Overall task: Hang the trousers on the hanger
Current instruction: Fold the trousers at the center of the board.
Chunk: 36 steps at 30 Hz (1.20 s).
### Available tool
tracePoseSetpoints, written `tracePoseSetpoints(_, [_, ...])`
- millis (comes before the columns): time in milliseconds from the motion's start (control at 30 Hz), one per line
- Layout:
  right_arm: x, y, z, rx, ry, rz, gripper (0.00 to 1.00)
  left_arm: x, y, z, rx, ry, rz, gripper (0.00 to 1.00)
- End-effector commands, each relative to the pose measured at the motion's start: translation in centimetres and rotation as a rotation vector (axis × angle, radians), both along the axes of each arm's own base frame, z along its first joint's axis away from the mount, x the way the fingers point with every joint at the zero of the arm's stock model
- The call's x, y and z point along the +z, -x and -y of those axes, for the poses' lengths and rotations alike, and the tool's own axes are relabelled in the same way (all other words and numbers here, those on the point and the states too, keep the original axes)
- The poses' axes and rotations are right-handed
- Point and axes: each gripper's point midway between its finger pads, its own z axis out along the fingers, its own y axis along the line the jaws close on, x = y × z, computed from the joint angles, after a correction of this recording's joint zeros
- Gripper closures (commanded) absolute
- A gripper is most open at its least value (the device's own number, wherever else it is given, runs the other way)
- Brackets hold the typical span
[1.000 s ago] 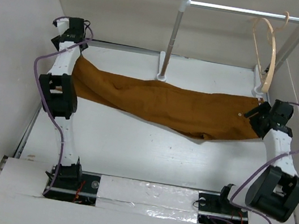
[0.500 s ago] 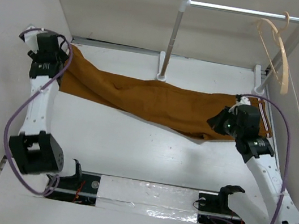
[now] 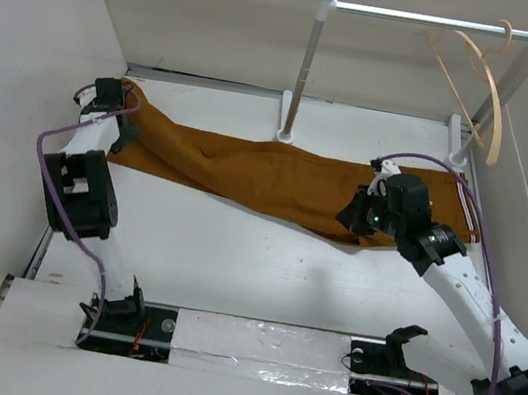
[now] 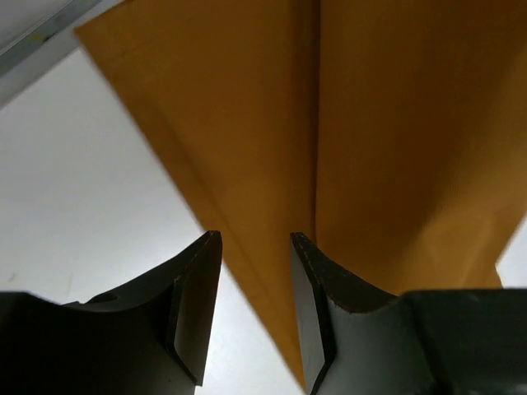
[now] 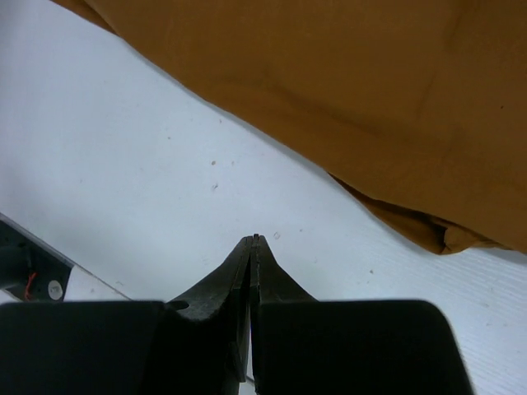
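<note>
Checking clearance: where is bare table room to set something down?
Free: the white table strip between the long rust-brown cloth trousers and the arm bases; the far strip left of the metal rail stand's post. Crowded: along the trousers, left gripper at the leg end, right gripper by the near edge.

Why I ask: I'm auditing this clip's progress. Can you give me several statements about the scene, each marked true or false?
1. The trousers lie stretched across the table. True.
2. The hanger lies on the table beside them. False: it hangs from the rail.
3. The right jaws are clamped on the trousers. False: they are shut on nothing, over bare table near the cloth's edge.
4. The left jaws stand apart at the trouser-leg end. True.
5. No cloth hangs on the hanger. True.
</note>
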Motion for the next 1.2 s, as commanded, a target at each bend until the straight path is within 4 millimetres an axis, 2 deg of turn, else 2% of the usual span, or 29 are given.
tracePoseSetpoints(0, [1.8,-1.8,-0.1,-0.002,0.039,0.054,0.94,1.7,-4.2,-1.0,-0.009,0.017,0.096,0.63])
tracePoseSetpoints(67, [1.3,-2.5,0.4,-0.033,0.064,0.040,0.94,0.2,-6.1,-1.6,-0.008,0.038,0.083,0.59])
tracePoseSetpoints(133, [0.9,-3.1,0.3,-0.041,0.073,0.015,0.94,-0.6,-8.1,-1.7,-0.026,0.056,0.094,0.53])
tracePoseSetpoints(233, [0.4,-3.4,0.1,-0.042,0.079,-0.014,0.94,-1.3,-10.0,-2.4,-0.028,0.069,0.124,0.50])
tracePoseSetpoints(467, [-1.0,-3.1,-0.9,-0.042,0.076,-0.054,0.95,-2.7,-11.9,-2.3,-0.046,0.093,0.149,0.50])
tracePoseSetpoints(600, [-1.5,-2.5,-1.8,-0.028,0.073,-0.066,0.95,-2.6,-12.6,-2.1,-0.046,0.107,0.198,0.62])
tracePoseSetpoints(633, [-1.6,-2.4,-1.8,-0.029,0.073,-0.068,0.95,-2.4,-12.7,-2.1,-0.042,0.104,0.210,0.75])
tracePoseSetpoints(700, [-2.0,-1.9,-2.2,-0.014,0.074,-0.076,0.95,-2.1,-12.7,-2.2,-0.042,0.099,0.222,0.85])
tracePoseSetpoints(767, [-2.0,-1.9,-2.2,-0.017,0.072,-0.075,0.95,-1.4,-12.7,-2.4,-0.033,0.084,0.231,1.00])
tracePoseSetpoints(900, [-2.2,-1.4,-2.4,0.000,0.073,-0.071,0.95,0.6,-12.2,-2.8,-0.034,0.048,0.252,1.00])
tracePoseSetpoints(1000, [-1.7,-1.3,-2.4,0.019,0.073,-0.052,0.95,3.4,-10.8,-3.3,-0.011,-0.002,0.247,1.00])
tracePoseSetpoints(1033, [-1.4,-1.1,-2.3,0.026,0.071,-0.044,0.95,5.2,-9.8,-3.7,0.011,-0.031,0.240,1.00])
tracePoseSetpoints(1100, [-0.8,-0.9,-2.4,0.048,0.071,-0.026,0.95,7.5,-8.8,-3.7,0.007,-0.074,0.236,1.00])
tracePoseSetpoints(1133, [-0.6,-0.9,-2.1,0.053,0.065,-0.024,0.95,9.8,-7.8,-3.6,0.019,-0.116,0.241,1.00])
tracePoseSetpoints(1167, [-0.2,-0.8,-1.9,0.054,0.058,-0.009,0.95,11.0,-7.2,-3.9,0.028,-0.142,0.238,1.00])
